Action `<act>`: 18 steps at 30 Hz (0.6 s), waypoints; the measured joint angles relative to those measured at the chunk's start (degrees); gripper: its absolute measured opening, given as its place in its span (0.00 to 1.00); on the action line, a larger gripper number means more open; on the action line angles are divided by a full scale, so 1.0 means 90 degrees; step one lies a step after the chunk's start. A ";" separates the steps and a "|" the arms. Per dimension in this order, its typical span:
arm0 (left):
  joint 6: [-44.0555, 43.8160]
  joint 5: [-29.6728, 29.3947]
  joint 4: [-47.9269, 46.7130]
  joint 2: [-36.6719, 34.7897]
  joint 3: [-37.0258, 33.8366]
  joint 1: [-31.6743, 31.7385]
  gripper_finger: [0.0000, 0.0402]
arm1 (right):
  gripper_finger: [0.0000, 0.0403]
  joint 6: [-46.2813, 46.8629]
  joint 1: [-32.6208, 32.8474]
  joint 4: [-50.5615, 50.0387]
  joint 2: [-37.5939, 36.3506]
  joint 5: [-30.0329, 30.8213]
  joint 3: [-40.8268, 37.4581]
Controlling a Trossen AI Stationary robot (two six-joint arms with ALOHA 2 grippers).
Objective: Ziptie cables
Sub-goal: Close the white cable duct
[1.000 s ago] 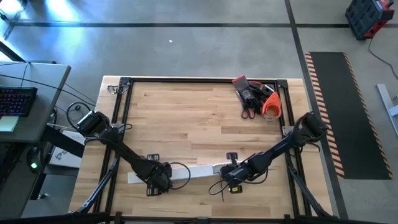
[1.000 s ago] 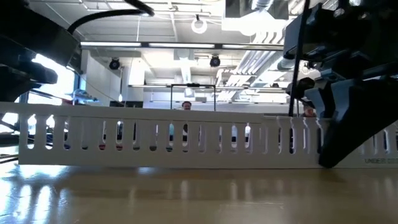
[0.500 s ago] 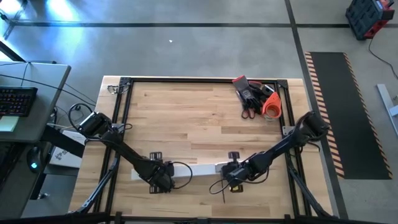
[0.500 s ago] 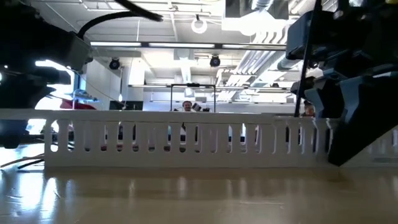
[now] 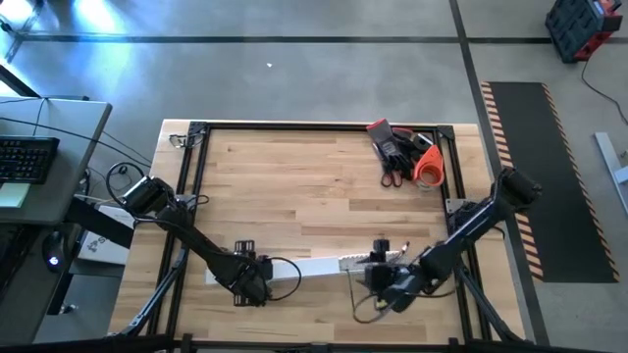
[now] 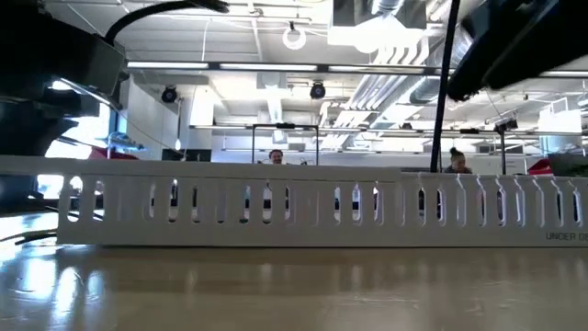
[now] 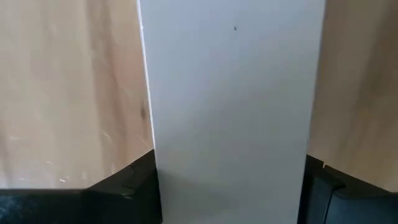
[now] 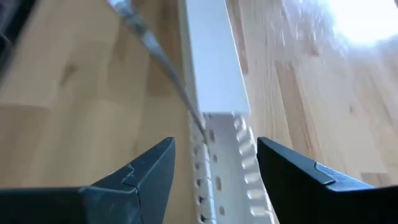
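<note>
My left gripper (image 5: 253,284) is positioned at the near edge of the tabletop (image 5: 294,186), over the left end of the white channel strip (image 5: 319,267). In the left wrist view, the flat white cover of the strip (image 7: 230,112) fills the gap between my two fingers (image 7: 127,190), one on each side of it. The jaws stand as wide as the strip; I cannot tell whether they press on it.

My right gripper (image 5: 392,284) is positioned near the right end of the same strip. Its fingers (image 8: 140,177) stand apart, and the slotted wall of the strip (image 8: 227,168) lies well below them.

A cable rises into the air from the strip just beside my right gripper, curling toward the near edge. One thin grey wire (image 8: 158,59) sticks up out of the strip's slotted channel.

A heap of red, black and orange tools (image 5: 402,152) rests at the far right corner, well apart from both grippers.
</note>
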 joint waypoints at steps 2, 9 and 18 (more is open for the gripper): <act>-0.0059 -0.0287 0.0011 0.0000 0.0000 -0.0043 0.55 | 0.51 0.0179 0.0186 0.0086 -0.0038 0.0263 0.0002; 0.0381 -0.0994 0.0687 -0.0002 -0.0004 -0.0124 0.55 | 0.48 0.1228 0.0928 0.0078 -0.0040 0.1690 0.0002; 0.0515 -0.1460 0.0340 -0.0442 -0.0007 0.0006 0.55 | 0.48 0.1829 0.1337 0.0064 -0.0034 0.2257 0.0005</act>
